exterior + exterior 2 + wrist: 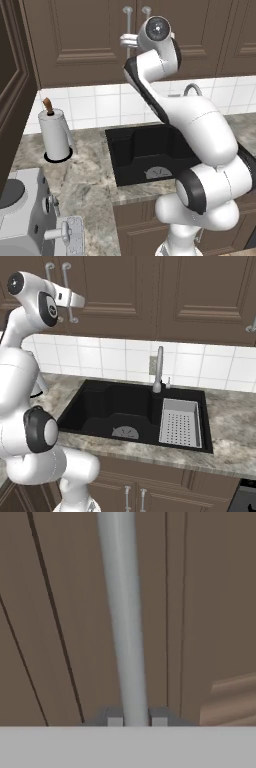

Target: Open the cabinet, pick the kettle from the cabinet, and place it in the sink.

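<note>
The dark brown cabinet [75, 40] [115, 291] hangs on the wall above the counter with both doors closed. My gripper [137, 719] is pressed up against a door, and its two fingertips [115, 719] touch either side of a silver bar handle [122, 612]. From the left base view the gripper [126, 41] sits on the right one of the two handles. In the right base view the gripper [80, 302] reaches the door from the upper left. The black sink [150, 150] [115, 406] lies below, holding nothing. The kettle is hidden.
A white paper-towel roll [54, 135] stands on the counter left of the sink. A faucet [159, 368] rises behind the basin, and a grey perforated tray [181, 422] fills its right part. A coffee machine is at lower left, under a tall dark panel [12, 100].
</note>
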